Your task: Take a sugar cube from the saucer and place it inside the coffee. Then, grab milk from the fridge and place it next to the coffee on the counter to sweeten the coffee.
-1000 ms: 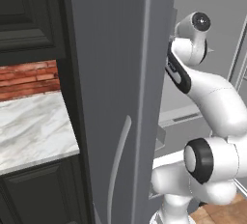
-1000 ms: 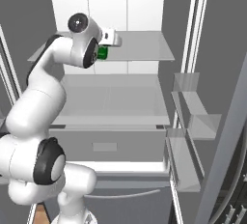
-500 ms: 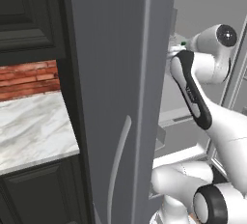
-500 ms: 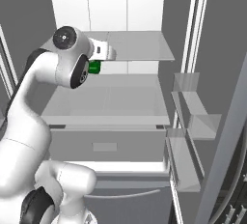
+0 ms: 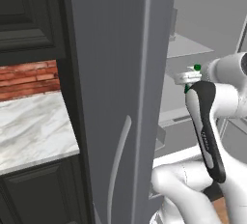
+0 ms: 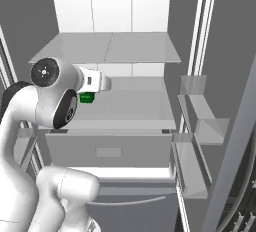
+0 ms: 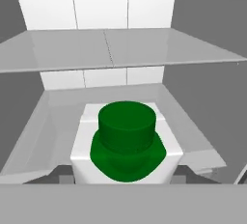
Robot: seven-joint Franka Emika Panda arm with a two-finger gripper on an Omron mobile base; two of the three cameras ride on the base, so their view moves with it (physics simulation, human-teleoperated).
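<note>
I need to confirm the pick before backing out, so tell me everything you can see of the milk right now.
The milk is a small white carton with a round dark green cap and a green patch spreading below it. In the hand view it sits close up between the fingers, cap toward the camera, with the fridge shelves behind it. From the right base view only a green bit peeks under the hand, apparently off the shelf. Finger contact itself is hidden.
</note>
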